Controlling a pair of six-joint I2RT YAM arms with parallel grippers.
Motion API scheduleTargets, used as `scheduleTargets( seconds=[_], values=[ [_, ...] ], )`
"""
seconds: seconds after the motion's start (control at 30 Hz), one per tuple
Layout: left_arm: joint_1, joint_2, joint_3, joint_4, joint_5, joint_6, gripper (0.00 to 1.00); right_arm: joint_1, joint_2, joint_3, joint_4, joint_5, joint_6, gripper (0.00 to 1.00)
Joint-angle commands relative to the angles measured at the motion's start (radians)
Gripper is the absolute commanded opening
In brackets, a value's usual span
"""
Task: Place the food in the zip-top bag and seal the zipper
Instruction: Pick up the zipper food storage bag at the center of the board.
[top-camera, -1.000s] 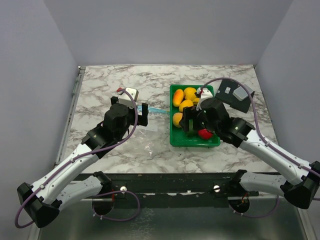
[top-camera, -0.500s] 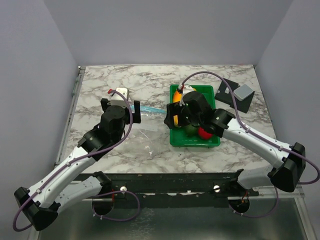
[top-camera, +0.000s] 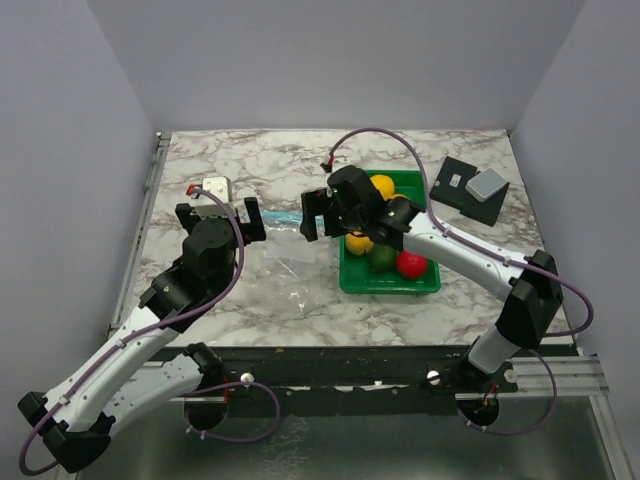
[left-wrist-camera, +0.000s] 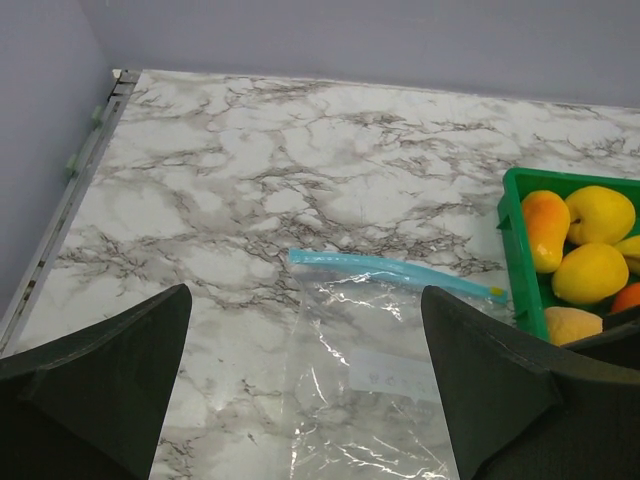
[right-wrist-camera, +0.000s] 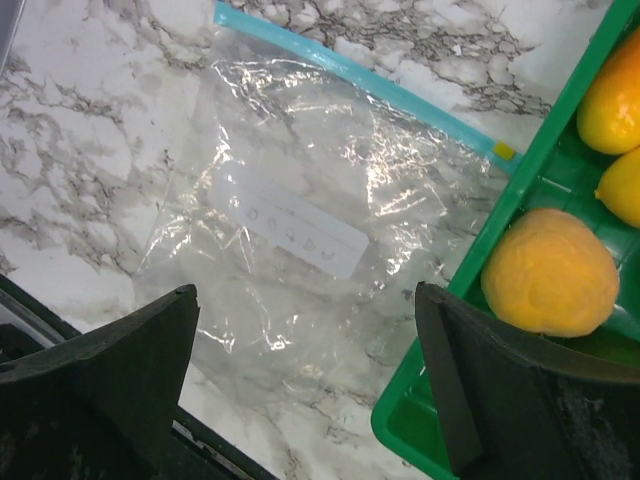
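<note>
- Bag (right-wrist-camera: 300, 230) lies flat on the marble table (left-wrist-camera: 300, 140), straight below the right gripper (right-wrist-camera: 305, 295), whose jaws are spread wide and empty.
- Its blue zipper (right-wrist-camera: 360, 85) runs just past those fingertips, one end right beside the green tray (right-wrist-camera: 545, 140).
- Fruits (right-wrist-camera: 550, 270) sit in that tray, beside one jaw.
- Left gripper (left-wrist-camera: 305, 295) has its jaws wide apart too, holding nothing, with the bag between and ahead of them.

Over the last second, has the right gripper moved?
Yes. The right gripper swung left, from above the green tray to past its left rim.
</note>
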Motion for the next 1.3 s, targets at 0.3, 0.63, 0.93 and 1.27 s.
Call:
scheduleTargets(
  seconds=[0.3, 0.63, 0.93, 1.27],
  values=[
    [0.001, -0.034, -0.011, -0.012, -0.048, -0.015, 0.98, 0.006, 0.308, 0.348, -0.052, 0.054, -0.067, 0.97],
    [0.000, -0.045, -0.012, -0.011, -0.041, -0.018, 0.98, -0.019, 0.489, 0.552, -0.108, -0.069, -0.232, 0.97],
    [0.000, -0.048, -0.013, -0.009, -0.036, -0.018, 0.98, -0.088, 0.576, 0.625, -0.094, -0.296, -0.302, 0.96],
    [0.001, -0.044, -0.013, -0.009, -0.033, -0.015, 0.98, -0.166, 0.655, 0.651, -0.059, -0.551, -0.356, 0.94]
  ],
)
